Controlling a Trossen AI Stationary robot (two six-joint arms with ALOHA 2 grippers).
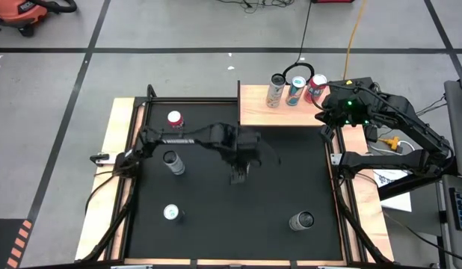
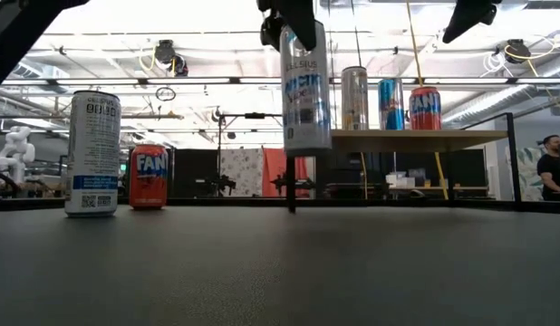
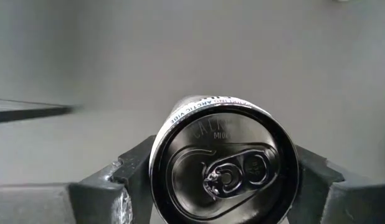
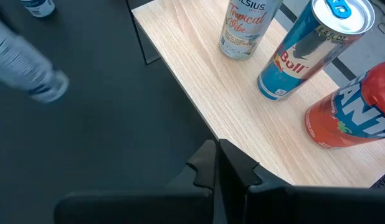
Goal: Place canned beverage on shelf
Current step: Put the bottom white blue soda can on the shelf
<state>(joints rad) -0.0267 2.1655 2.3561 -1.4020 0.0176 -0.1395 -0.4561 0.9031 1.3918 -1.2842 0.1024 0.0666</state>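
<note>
My left gripper (image 3: 220,186) has matt black plastic fingers around a glossy metal can (image 3: 225,168). The shelf (image 4: 205,81) is pale, smooth-grained wood; the mat (image 1: 283,187) is matt black.

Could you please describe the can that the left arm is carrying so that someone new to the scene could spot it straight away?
Start at the black mat covering the table, and look near its middle, short of the wooden shelf. There the left gripper holds a tall, slim white Celsius can with blue lettering, lifted clear of the mat. Every other can stands on the mat or the shelf; this one alone hangs in the air between jaws.
</note>
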